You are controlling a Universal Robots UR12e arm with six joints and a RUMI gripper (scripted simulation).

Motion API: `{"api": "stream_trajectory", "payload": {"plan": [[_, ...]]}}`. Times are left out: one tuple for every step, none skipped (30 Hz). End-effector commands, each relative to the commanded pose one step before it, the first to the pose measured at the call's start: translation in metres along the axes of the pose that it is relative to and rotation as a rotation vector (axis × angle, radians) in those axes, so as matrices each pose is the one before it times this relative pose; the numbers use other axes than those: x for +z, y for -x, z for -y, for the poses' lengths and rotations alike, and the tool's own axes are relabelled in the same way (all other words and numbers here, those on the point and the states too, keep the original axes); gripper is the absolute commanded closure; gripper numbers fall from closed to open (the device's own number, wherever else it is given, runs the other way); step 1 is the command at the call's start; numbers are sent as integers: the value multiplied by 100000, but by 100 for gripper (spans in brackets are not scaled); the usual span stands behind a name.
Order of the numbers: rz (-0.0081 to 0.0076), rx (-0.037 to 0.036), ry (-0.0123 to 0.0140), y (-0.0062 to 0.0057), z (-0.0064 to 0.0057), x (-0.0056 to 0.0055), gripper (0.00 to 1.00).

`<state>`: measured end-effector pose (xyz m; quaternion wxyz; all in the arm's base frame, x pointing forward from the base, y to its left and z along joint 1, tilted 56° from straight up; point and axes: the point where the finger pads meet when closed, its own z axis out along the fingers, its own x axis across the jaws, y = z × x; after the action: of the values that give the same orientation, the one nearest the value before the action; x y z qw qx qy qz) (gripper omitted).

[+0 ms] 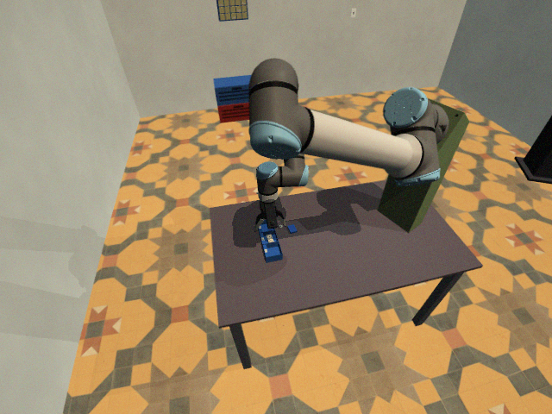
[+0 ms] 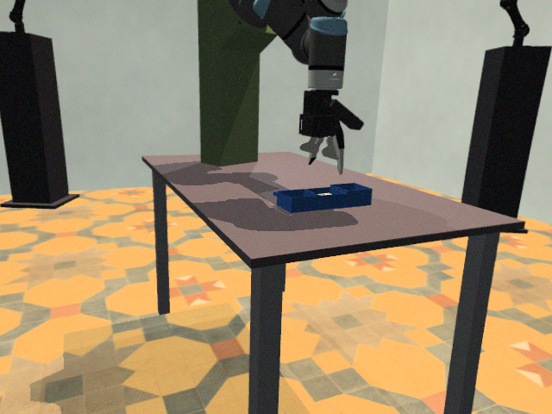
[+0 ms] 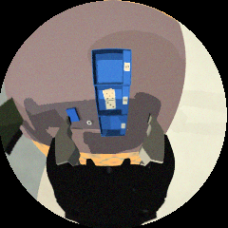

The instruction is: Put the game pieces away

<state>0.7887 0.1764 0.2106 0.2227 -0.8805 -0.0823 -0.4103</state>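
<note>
A row of three joined blue bins lies on the dark table, also in the top view (image 1: 270,246) and the exterior view (image 2: 323,197). Each bin has a small white label; the letters are too small to read. A pale domino-like game piece (image 3: 109,99) lies in the middle bin and shows as a light speck in the exterior view (image 2: 325,194). My gripper (image 3: 108,115) (image 1: 268,221) (image 2: 325,158) is open and empty. It hangs above the bin row, clear of the rims.
A small flat blue block (image 3: 72,115) lies on the table beside the bins, also in the top view (image 1: 291,228). A tiny ring (image 3: 88,123) lies next to it. The green robot pedestal (image 1: 423,169) stands at the table's far corner.
</note>
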Motion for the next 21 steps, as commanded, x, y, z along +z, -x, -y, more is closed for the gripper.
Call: {"api": "stream_trajectory", "payload": {"plan": [[40, -58, -112, 39, 16, -2017, 0], [-1, 0, 0, 1, 1, -398, 0], [-1, 0, 0, 1, 1, -398, 0], [-1, 0, 0, 1, 1, -398, 0], [-1, 0, 0, 1, 1, -398, 0], [-1, 0, 0, 1, 1, -398, 0], [-1, 0, 0, 1, 1, -398, 0], [-1, 0, 0, 1, 1, -398, 0], [-1, 0, 0, 1, 1, -398, 0], [-1, 0, 0, 1, 1, -398, 0], [-1, 0, 0, 1, 1, -398, 0], [-1, 0, 0, 1, 1, -398, 0], [0, 0, 0, 0, 0, 0, 0], [0, 0, 0, 0, 0, 0, 0], [1, 0, -1, 0, 0, -401, 0], [-1, 0, 0, 1, 1, -398, 0], [-1, 0, 0, 1, 1, -398, 0], [-1, 0, 0, 1, 1, -398, 0], [-1, 0, 0, 1, 1, -398, 0], [-1, 0, 0, 1, 1, -398, 0], [-1, 0, 0, 1, 1, -398, 0]]}}
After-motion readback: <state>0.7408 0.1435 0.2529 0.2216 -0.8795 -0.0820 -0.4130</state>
